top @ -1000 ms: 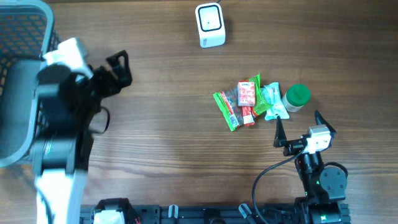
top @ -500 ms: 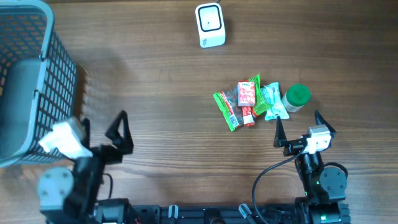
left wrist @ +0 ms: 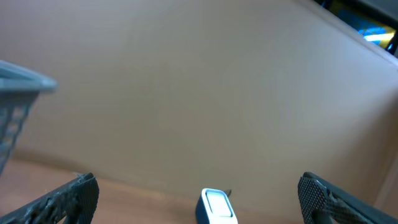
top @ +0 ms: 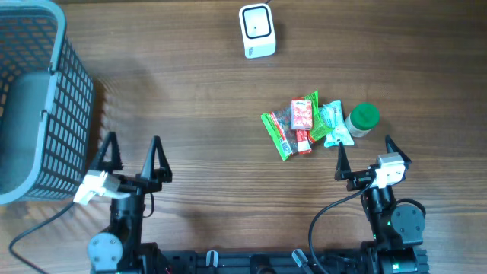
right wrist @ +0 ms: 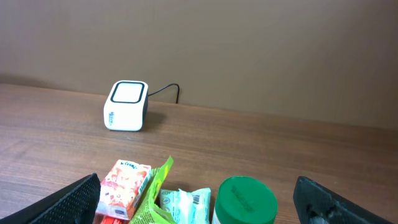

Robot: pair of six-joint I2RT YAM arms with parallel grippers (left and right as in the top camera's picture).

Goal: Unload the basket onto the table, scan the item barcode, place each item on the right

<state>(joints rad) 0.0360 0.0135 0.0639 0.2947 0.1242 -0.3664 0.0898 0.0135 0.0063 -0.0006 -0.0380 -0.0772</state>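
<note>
A small pile of items lies right of centre: a red carton (top: 302, 116), a green packet (top: 278, 135), a pale green-white packet (top: 332, 125) and a jar with a green lid (top: 363, 119). The white barcode scanner (top: 257, 30) stands at the far edge. My right gripper (top: 364, 146) is open just in front of the jar, holding nothing. Its wrist view shows the green lid (right wrist: 245, 200), the red carton (right wrist: 124, 180) and the scanner (right wrist: 127, 106) beyond the right gripper (right wrist: 198, 190). My left gripper (top: 132, 144) is open and empty at the front left. The scanner (left wrist: 214, 207) shows far ahead between its jaws.
A grey mesh basket (top: 30, 11) fills the far left of the table, just left of the left gripper; its rim (left wrist: 18, 84) shows in the left wrist view. A black cable runs from the scanner toward the wall (right wrist: 165, 92).
The left arm has swung from beside the basket down to the front left and is still moving, high above the table, with its open jaws pointing at the far side. The right arm and the items have not moved.
</note>
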